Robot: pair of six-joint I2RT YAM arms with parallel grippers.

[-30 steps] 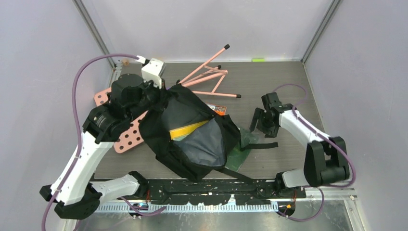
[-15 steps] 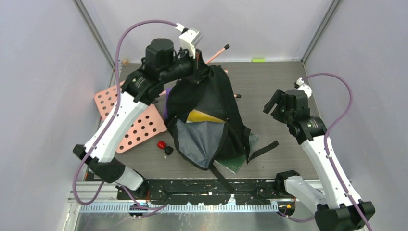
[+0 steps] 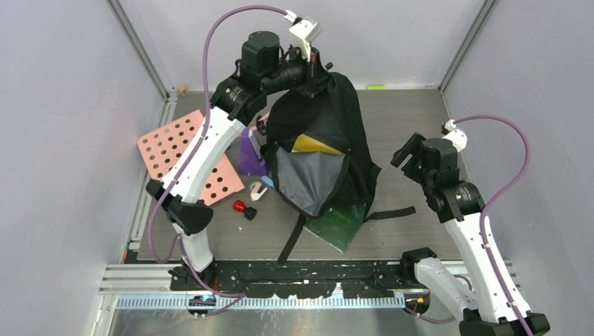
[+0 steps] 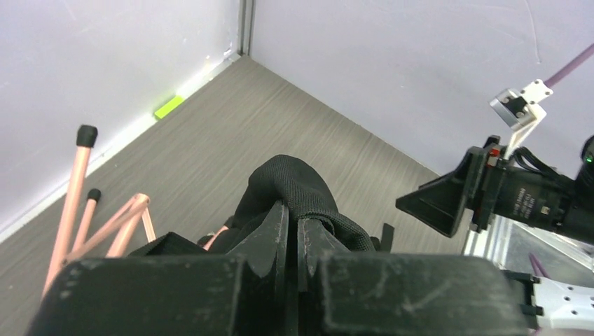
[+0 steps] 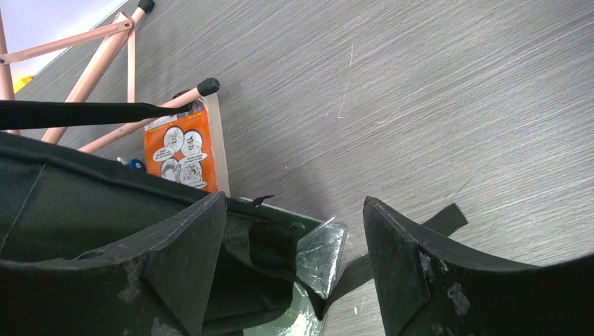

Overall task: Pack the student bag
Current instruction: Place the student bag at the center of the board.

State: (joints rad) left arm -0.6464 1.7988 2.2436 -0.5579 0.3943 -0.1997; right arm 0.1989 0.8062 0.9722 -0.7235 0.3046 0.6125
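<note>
Moved: the left arm has hoisted the student bag [image 3: 329, 119] higher and further toward the upper middle of the top view than half a second ago. A purple flat item [image 3: 250, 158] now lies uncovered at the bag's left side.
Student bag: it hangs from its top loop at upper centre. Its lower end rests on the bench [image 3: 413, 112], and its mouth faces the lower edge of the frame.
Bag contents: a yellow flat item [image 3: 316, 145] shows inside the open mouth. Below it the grey lining [image 3: 305, 182] sags outward.
Under the bag: a green flat item [image 3: 341, 225] sticks out at lower right, touching the bag's bottom edge.
Straps: one strap [image 3: 291, 241] trails toward the lower edge and another [image 3: 392, 212] trails to the right.
Left pincer [image 4: 293, 217]: clamped tight on the bag's top loop, with black webbing bulging above the fingers.
Left arm: stretched high and bent over from centre left, with the wrist at the top of the frame.
Right pincer [image 5: 294, 203]: its fingers are spread wide with nothing between them. It hovers over the bench just right of the bag.
Right arm: raised from the lower right, wrist at mid right.
Beside the bag: a pink perforated board [image 3: 183, 157] lies at left, and a red-and-black piece [image 3: 242, 208] is below it.
Behind the bag: an orange booklet [image 5: 178, 157] and a pink rod frame [image 5: 105, 42] are there.
</note>
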